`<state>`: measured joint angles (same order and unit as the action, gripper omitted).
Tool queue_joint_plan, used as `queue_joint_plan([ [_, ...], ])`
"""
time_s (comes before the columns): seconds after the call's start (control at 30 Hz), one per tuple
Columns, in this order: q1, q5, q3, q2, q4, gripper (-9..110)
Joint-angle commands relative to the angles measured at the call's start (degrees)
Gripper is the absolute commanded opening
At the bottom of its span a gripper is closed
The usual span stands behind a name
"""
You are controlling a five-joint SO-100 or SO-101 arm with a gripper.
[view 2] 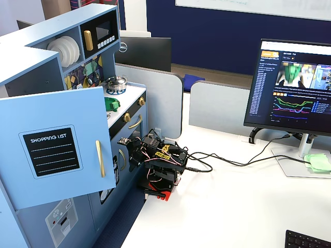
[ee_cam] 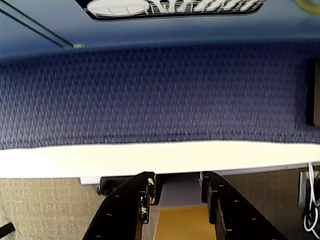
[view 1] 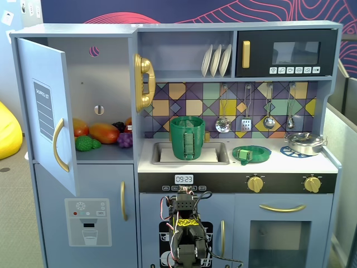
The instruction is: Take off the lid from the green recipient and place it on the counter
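The green recipient [view 1: 187, 137] stands upright in the grey sink [view 1: 218, 157] with its top open. The lid [view 1: 251, 154], a flat green translucent disc, lies on the white counter [view 1: 312, 163] to the right of the sink, apart from the recipient. It also shows as a green patch in a fixed view [view 2: 111, 103]. My arm [view 1: 184, 223] is folded low in front of the kitchen, well below the counter. My gripper [ee_cam: 176, 181] is open and empty, its black fingers [ee_cam: 145, 192] a small gap apart; it also shows in a fixed view [view 2: 134, 156].
A steel pot [view 1: 304, 143] sits on the right burner. The cupboard door [view 1: 47, 117] hangs open at the left, with toy fruit [view 1: 103, 133] on the shelf. A monitor [view 2: 292, 85] and cables [view 2: 232, 160] are on the white table beside the arm.
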<state>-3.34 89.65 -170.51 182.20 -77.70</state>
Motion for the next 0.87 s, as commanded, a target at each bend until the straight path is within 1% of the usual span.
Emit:
queue_joint_plan([
  [0.0,0.88,-3.52,-1.14,-0.18,-10.11,0],
  [0.17,2.55,-3.25,-1.14,-0.09,-10.02,3],
  [0.83,3.08,-3.25,-1.14,-0.09,-10.02,4],
])
